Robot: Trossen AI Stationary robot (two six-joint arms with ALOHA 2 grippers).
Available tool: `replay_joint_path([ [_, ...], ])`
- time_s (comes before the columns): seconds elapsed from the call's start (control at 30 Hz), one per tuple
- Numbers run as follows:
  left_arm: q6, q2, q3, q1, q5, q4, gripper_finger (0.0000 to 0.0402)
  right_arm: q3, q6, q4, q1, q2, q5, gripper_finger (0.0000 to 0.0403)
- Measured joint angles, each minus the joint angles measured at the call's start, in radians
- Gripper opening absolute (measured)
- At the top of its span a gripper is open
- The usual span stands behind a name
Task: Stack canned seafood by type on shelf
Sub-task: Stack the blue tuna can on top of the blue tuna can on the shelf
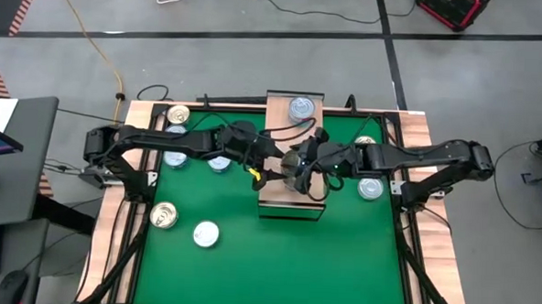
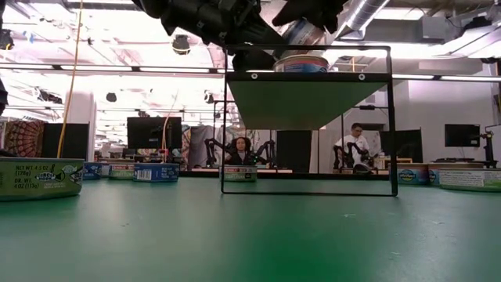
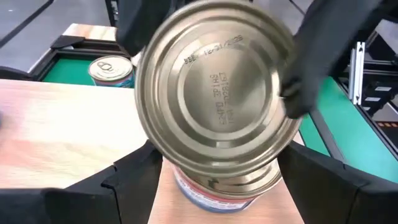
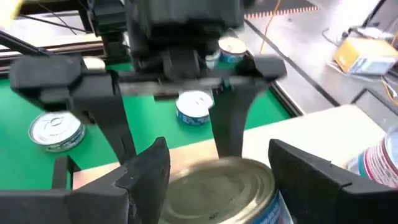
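1. Wood first: the shelf (image 1: pixel 292 203) is a long pale block running from the far edge of the table toward its middle. Both arms meet over its near half, so the step in hand looks like seating one tin on another there.
2. I'd have the right gripper (image 1: pixel 300 165) level its load before lowering. Its jaws pinch the held tin (image 3: pixel 217 106) across the rim, and the tin sits tipped, its underside facing the left arm. Set down like that, it would likely land on one edge and slide off.
3. The left gripper (image 1: pixel 275 163) stands opposite with its jaws spread, one finger either side of the held tin and, as far as I can see, not touching it. It could steady the stack, but should stay clear of the descending rim.
4. Centre rim over rim, then let go only once the tin lies flat.
5. The held tin shows a bare silver base with pressed rings and a stamped code. The lower tin has a blue and red label, so the types seem to match.
6. A far tin (image 1: pixel 300 107) with a blue-silver top sits at the shelf's far end. Loose tins (image 1: pixel 163 214) in gold, white and blue-silver lie near the table's left and right edges.
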State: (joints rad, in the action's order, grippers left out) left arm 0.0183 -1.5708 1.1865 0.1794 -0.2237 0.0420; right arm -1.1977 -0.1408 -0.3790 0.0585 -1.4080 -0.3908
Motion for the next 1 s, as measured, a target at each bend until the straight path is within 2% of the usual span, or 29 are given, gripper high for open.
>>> replay_joint_path([
  [0.23, 0.011, 0.033, 0.005, 0.007, -0.007, -0.057, 0.0302, 0.0, -0.098, -0.086, 0.008, -0.008, -0.002, 0.0291],
  [0.53, 0.027, 0.03, 0.053, 0.005, 0.005, -0.131, 0.0302, 0.004, -0.063, -0.088, 0.046, 0.033, -0.085, 0.0291],
  [0.8, 0.069, 0.028, 0.071, 0.005, 0.004, -0.168, 0.0302, 0.003, -0.042, -0.084, 0.093, 0.107, -0.102, 0.0292],
  [0.9, 0.073, 0.028, 0.071, 0.005, 0.004, -0.17, 0.0302, 0.003, -0.053, -0.159, 0.1, 0.132, -0.103, 0.0292],
  [1.0, 0.074, 0.028, 0.071, 0.005, 0.004, -0.187, 0.0302, 0.0, -0.135, -0.317, 0.099, 0.163, -0.103, 0.0292],
])
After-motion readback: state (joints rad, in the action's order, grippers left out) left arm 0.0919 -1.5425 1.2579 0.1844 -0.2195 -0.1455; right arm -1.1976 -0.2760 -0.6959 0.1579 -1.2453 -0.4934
